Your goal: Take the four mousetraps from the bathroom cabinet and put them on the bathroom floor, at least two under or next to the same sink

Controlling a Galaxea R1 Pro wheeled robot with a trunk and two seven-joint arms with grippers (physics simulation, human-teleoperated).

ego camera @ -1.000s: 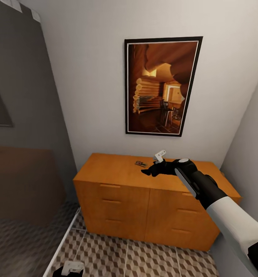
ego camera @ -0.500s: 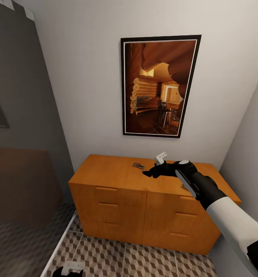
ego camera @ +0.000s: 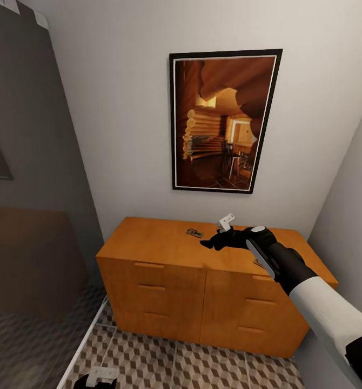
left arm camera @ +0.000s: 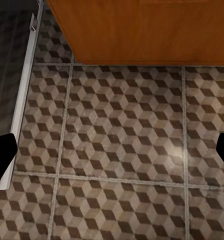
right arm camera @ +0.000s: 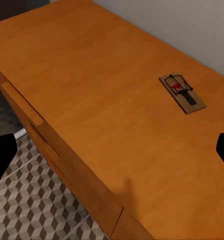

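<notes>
One mousetrap (ego camera: 194, 233) lies flat on top of the orange-brown cabinet (ego camera: 165, 243), near the back wall. It is a small wooden board with dark wire and a red spot, and in the right wrist view the mousetrap (right arm camera: 182, 93) sits ahead on the cabinet top (right arm camera: 91, 90). My right gripper (ego camera: 208, 242) hovers just above the top, a little to the right of the trap. There the right gripper (right arm camera: 112, 150) is open and empty. My left gripper (left arm camera: 112, 155) is open over the cube-patterned bathroom floor (left arm camera: 122, 135). The sink is out of view.
A framed picture (ego camera: 224, 120) hangs on the wall above the cabinet. A dark glass partition (ego camera: 35, 216) with a white floor rail (ego camera: 84, 346) stands at the left. A grey wall (ego camera: 348, 227) closes the right side. The left gripper (ego camera: 97, 376) sits low by the rail.
The head camera shifted a little between one second and half a second ago, so the cabinet sits slightly further left. Since then nothing has moved.
</notes>
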